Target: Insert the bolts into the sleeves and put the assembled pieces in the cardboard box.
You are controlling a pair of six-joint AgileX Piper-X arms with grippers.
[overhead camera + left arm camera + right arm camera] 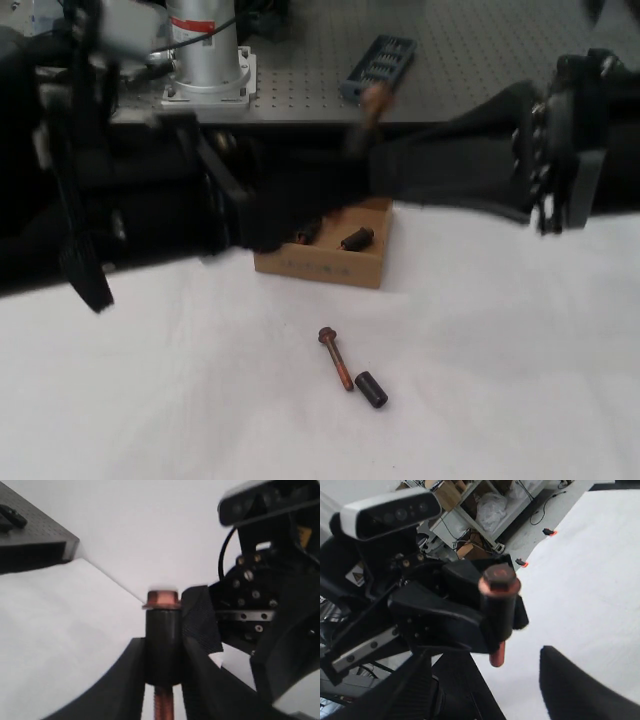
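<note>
My left gripper (162, 652) is shut on a black sleeve (162, 640) with a copper bolt (162, 599) pushed through it; the bolt's head sits on top and its thread sticks out below. The right wrist view shows the same sleeve (501, 612) and bolt head (499, 581) held upright by the left gripper. My right gripper (482, 672) stands open just in front of it, touching nothing. In the high view the held bolt (371, 100) hangs above the cardboard box (325, 265), which holds two dark pieces (355, 239). A loose bolt (336, 358) and a loose sleeve (371, 389) lie on the white cloth.
Behind the cloth is a perforated metal bench (470, 50) with a blue rack (380, 60) and a silver arm base (205, 55). Both black arms cross above the box. White cloth (500, 380) spreads around the loose parts.
</note>
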